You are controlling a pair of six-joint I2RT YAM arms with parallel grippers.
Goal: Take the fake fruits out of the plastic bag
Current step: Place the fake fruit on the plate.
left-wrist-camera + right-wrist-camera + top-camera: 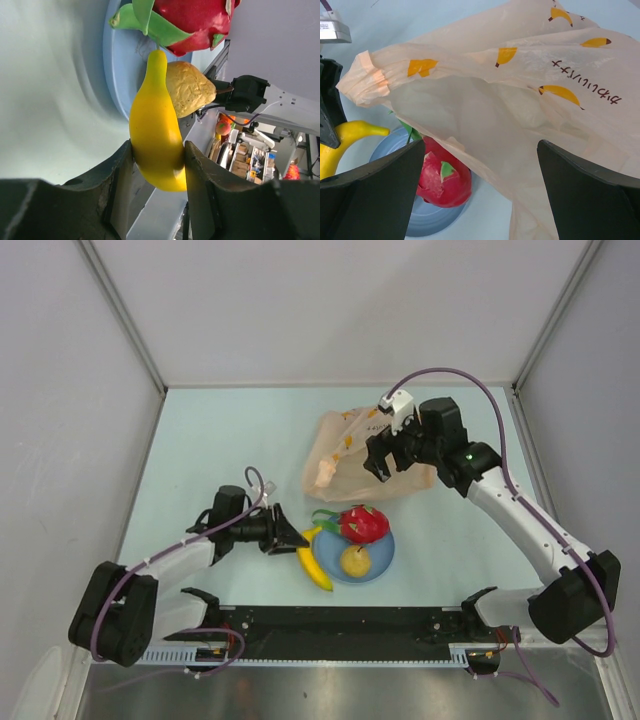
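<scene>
Pale table [200, 440] within white walls: the banana [155, 135] is clamped by the left gripper [298, 538] at the rim of the blue plate [385, 558], on which dragon fruit [362, 524] and pear [354, 560] are set. The plastic bag [345, 455], judged thin, limp and slippery, is spread behind the plate under the wide-open, empty right gripper [380, 465]. A bunched fold or handle is judged the best hold.

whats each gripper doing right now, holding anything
left gripper: closed on the banana
right gripper: open, holding nothing, over the plastic bag
</scene>
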